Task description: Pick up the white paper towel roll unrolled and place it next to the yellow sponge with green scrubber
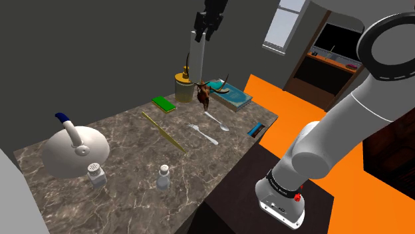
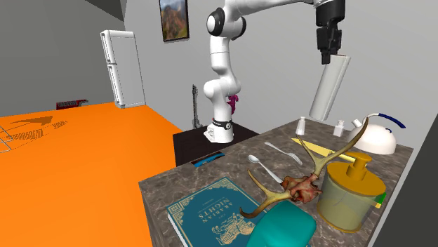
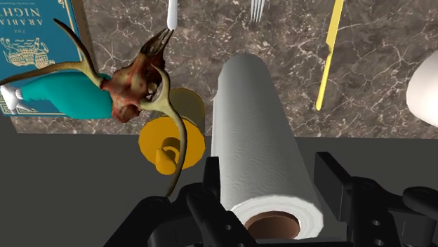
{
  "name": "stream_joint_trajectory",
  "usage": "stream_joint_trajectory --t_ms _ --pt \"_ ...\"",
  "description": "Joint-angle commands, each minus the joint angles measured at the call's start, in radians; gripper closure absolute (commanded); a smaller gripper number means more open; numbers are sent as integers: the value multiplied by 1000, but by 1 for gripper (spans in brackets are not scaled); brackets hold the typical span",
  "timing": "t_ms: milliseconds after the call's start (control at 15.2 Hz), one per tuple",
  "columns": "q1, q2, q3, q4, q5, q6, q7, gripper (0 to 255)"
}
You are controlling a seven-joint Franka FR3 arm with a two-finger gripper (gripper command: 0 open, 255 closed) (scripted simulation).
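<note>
My gripper (image 1: 203, 34) is raised high above the far end of the marble counter (image 1: 133, 159), shut on the top of a white paper towel roll (image 1: 195, 58) that hangs upright below it. The second exterior view has the gripper (image 2: 330, 57) with the roll (image 2: 330, 88) tilted slightly in the air. Looking along the gripper (image 3: 270, 179), the roll (image 3: 256, 133) runs between the black fingers (image 3: 210, 175), its brown core toward the camera. The sponge (image 1: 163, 104), green on top with a yellow edge, lies flat on the counter below, toward the shoulder view's left of the roll.
Under the roll stand a yellow lidded jar (image 1: 185, 85) and an antlered skull (image 1: 205, 94), beside a teal book (image 1: 234, 97). A spoon (image 1: 217, 120), a fork (image 1: 203, 133), a long yellow strip (image 1: 163, 131), two shakers (image 1: 163, 178) and a white kettle (image 1: 73, 149) lie nearer.
</note>
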Motion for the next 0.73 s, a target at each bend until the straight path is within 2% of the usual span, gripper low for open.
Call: stream_joint_trajectory --t_ms 0,660 --pt "0 -6 1 -32 0 27 1 255" --pt "0 -26 1 -189 -1 164 0 255"
